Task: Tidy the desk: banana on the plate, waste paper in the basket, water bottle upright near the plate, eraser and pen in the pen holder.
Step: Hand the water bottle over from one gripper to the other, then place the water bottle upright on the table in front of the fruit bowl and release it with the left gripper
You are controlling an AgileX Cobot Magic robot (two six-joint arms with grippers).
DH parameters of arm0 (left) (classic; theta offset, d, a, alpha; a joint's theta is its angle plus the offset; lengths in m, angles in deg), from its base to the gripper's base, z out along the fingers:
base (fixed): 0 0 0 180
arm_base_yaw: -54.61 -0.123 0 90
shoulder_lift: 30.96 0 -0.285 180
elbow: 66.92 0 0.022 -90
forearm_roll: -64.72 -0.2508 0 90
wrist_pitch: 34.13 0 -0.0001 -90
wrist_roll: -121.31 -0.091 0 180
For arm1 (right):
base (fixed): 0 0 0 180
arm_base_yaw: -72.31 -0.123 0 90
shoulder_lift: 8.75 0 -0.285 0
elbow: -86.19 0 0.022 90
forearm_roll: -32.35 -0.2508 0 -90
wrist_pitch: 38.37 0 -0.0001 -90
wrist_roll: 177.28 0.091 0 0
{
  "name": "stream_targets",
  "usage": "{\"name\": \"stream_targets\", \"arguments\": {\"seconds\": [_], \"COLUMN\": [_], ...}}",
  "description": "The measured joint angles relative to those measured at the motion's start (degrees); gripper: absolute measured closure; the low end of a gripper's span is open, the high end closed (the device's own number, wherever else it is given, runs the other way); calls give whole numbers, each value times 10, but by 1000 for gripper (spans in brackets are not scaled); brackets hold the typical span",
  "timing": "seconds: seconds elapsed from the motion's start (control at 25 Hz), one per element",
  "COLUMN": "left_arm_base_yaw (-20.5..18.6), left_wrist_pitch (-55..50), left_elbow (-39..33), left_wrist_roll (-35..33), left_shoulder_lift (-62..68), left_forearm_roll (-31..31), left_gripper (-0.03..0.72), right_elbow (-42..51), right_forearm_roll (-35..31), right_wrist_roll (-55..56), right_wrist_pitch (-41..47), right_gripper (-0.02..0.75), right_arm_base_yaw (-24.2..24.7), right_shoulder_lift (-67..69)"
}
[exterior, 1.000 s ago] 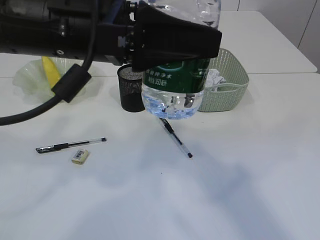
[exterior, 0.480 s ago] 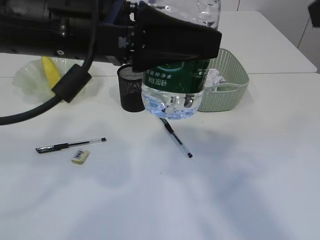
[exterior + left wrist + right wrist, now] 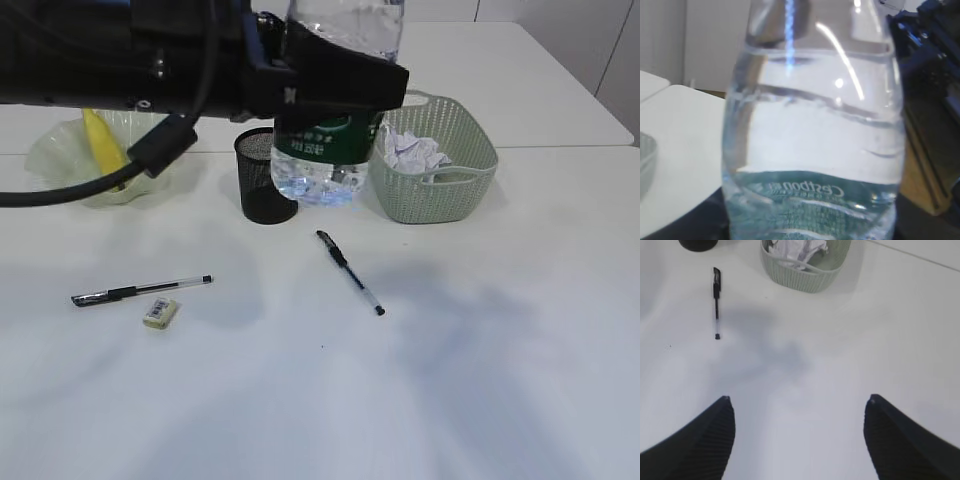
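My left gripper (image 3: 330,90) is shut on the water bottle (image 3: 322,160), gripping its green label and holding it upright in the air nearer the camera than the pen holder (image 3: 262,195). The bottle (image 3: 810,150) fills the left wrist view. The banana (image 3: 101,140) lies in the plate (image 3: 55,155) at the back left. The waste paper (image 3: 410,152) sits in the basket (image 3: 440,185). One pen (image 3: 140,290) and the eraser (image 3: 160,313) lie front left on the desk (image 3: 450,380); a second pen (image 3: 350,272) lies mid-desk. My right gripper (image 3: 799,402) hangs open over bare desk.
In the right wrist view, the second pen (image 3: 716,302) lies to the upper left and the basket (image 3: 805,277) holding the paper (image 3: 795,250) sits at the top. The left arm's black body and cable (image 3: 150,150) cross the upper left of the exterior view.
My left arm has carried the bottle left and back, away from the camera, uncovering the paper in the basket. The right gripper's jaws have not changed.
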Motion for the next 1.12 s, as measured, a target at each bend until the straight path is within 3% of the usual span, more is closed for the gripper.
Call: {"name": "stream_targets", "arguments": {"seconds": [0.2, 0.72, 1.12], "left_arm_base_yaw": [-31, -223, -284], "left_wrist_pitch": [38, 31, -61], "left_elbow": [-1, -1, -1], "left_wrist_roll": [-41, -153, -232], "left_shoulder_lift": [0, 3, 112], "left_forearm_roll": [3, 9, 11], "left_gripper": [312, 312, 312], "right_elbow": [28, 32, 32], "right_forearm_roll": [0, 2, 2], "right_wrist_roll": [1, 6, 7], "right_wrist_pitch": [1, -7, -8], "right_gripper": [144, 144, 145], "right_arm_base_yaw": [0, 0, 0], "right_shoulder_lift": [0, 0, 0]}}
